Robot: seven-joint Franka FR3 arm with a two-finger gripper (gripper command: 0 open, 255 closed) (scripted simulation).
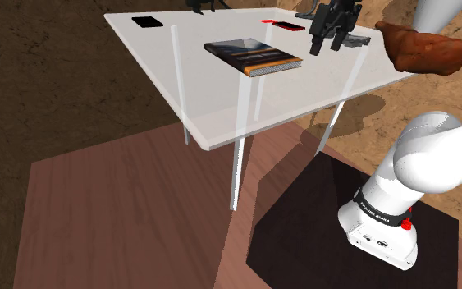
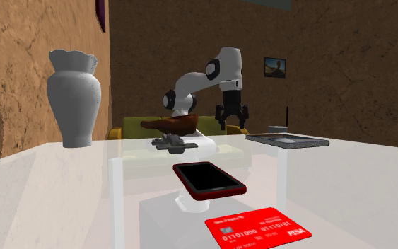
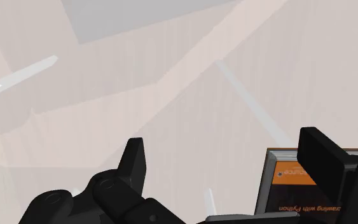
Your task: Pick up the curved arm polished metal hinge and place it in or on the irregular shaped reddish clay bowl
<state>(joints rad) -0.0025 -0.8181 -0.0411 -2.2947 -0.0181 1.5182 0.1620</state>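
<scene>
The hand (image 1: 326,44) hangs over the worktop (image 1: 180,74) with its two fingers apart. It holds nothing. In the wrist view you can see bare worktop between the fingers (image 3: 135,159), and the book (image 3: 296,184) is next to one of them.

The hinge (image 1: 358,39) is a small grey thing lying flat on the worktop. In the shoulder view it is just beside the hand, at 3 o'clock from it. The reddish-brown bowl (image 1: 426,48) is farther out the same way, at 3 o'clock from the hinge. In the second exterior view the bowl (image 2: 172,124) is at 12 o'clock from the hinge (image 2: 170,145), and the hand (image 2: 231,119) is at 2 o'clock from it.

I think the hinge is hard and stiff, so it will not bend or break. It looks light. Smooth metal can be slippery, and it lies low, so the fingers must come right down to the worktop. I would pinch it across a thin part, like the curved arm, near the middle so it does not tip.

The bowl looks like clay and has a bumpy shape. It could chip, so the hinge should be put in softly, not dropped.
</scene>
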